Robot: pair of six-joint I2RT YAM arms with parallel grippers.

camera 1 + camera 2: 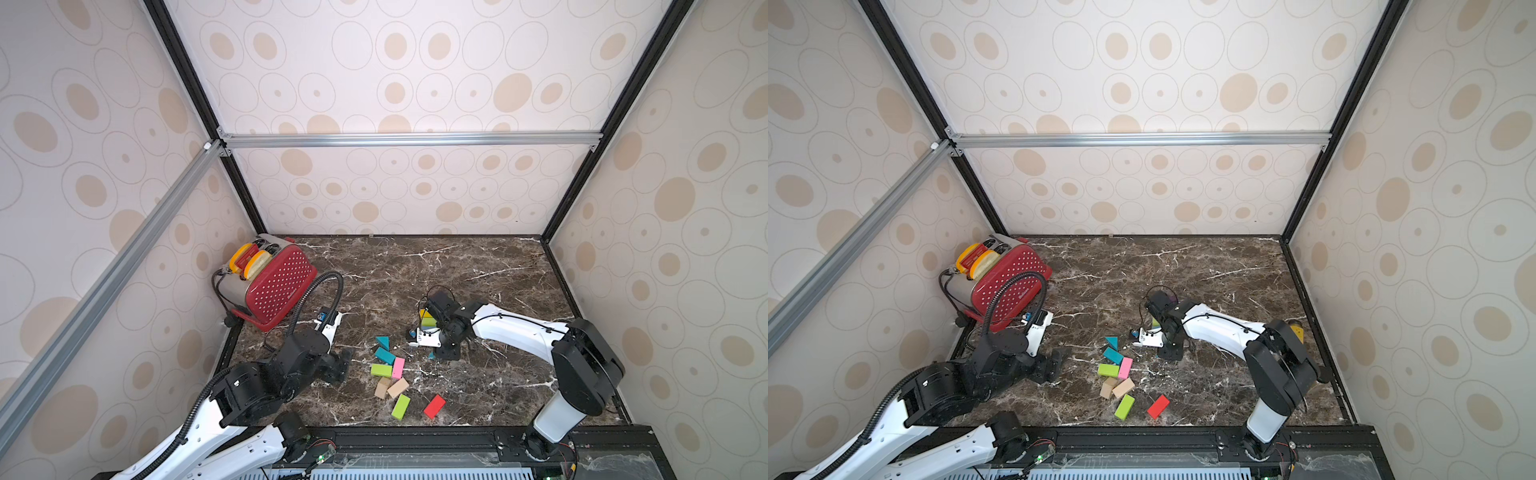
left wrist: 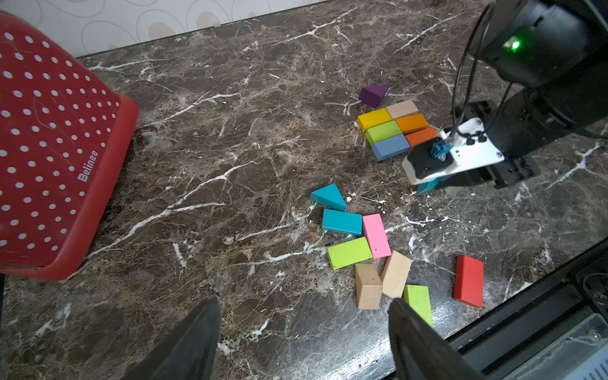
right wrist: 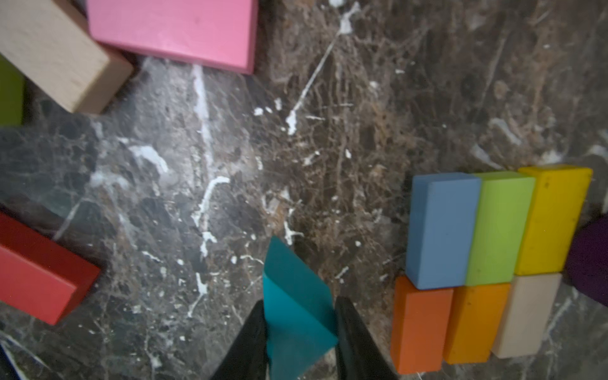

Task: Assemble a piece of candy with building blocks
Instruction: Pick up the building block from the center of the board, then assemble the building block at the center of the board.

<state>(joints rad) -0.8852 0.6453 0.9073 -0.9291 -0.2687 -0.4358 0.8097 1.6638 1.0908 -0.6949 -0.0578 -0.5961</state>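
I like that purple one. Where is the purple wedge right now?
In the left wrist view the purple wedge lies on the marble table, at the far end of the packed two-row brick slab, beside its tan brick and yellow brick.

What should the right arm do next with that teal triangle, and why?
Probably lift the teal wedge, pinched between the right fingers, and carry it to the free end of the six-brick block; the purple wedge already caps one end.

Matt painted wooden blocks [image 2: 342, 222] lie on a glossy veined marble tabletop [image 2: 230, 131].
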